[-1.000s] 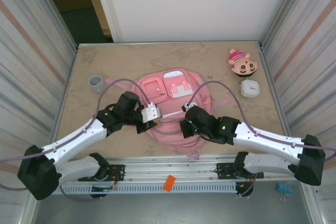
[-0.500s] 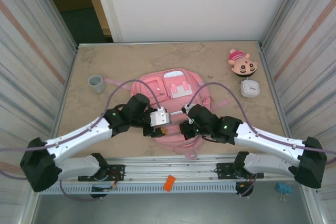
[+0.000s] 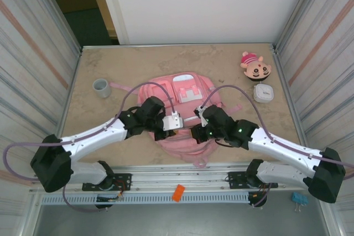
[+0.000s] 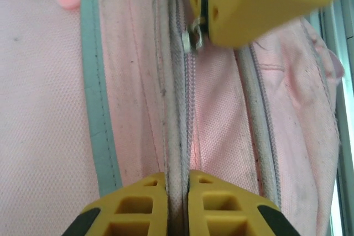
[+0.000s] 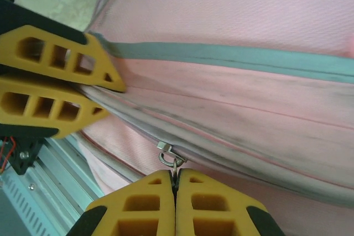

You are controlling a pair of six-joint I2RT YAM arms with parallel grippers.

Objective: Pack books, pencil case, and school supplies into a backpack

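Right pincer (image 5: 176, 179) is pressing its fingers together on the small metal zip pull (image 5: 172, 156), nipping the ring at its very tip, while the left pincer (image 4: 177, 179) is clamping, almost fully closed, on the pale zip strip (image 4: 176, 109) a little way along the same seam. Seen from the left wrist, the pull is lying straight ahead at 12 o'clock, with the strip running taut from 6 to 12 between the two pincers, so the zip's long axis is lining up with the gap between them. In the overhead view that line is running roughly from 9 to 3 across the near part of the backpack (image 3: 182, 84), which is lying flat at the middle of the worktop (image 3: 133, 64), pockets upward. The right arm is the one on the pull; the left is judged to be anchoring the fabric so the slider can travel away from it, toward 3 o'clock. Whether the teeth beyond the slider are parted I cannot tell. Farther out, a white box (image 3: 264, 93) is sitting at 3 o'clock from the backpack, a plush head (image 3: 255, 67) at 2, and a grey cup (image 3: 101, 87) at 9.
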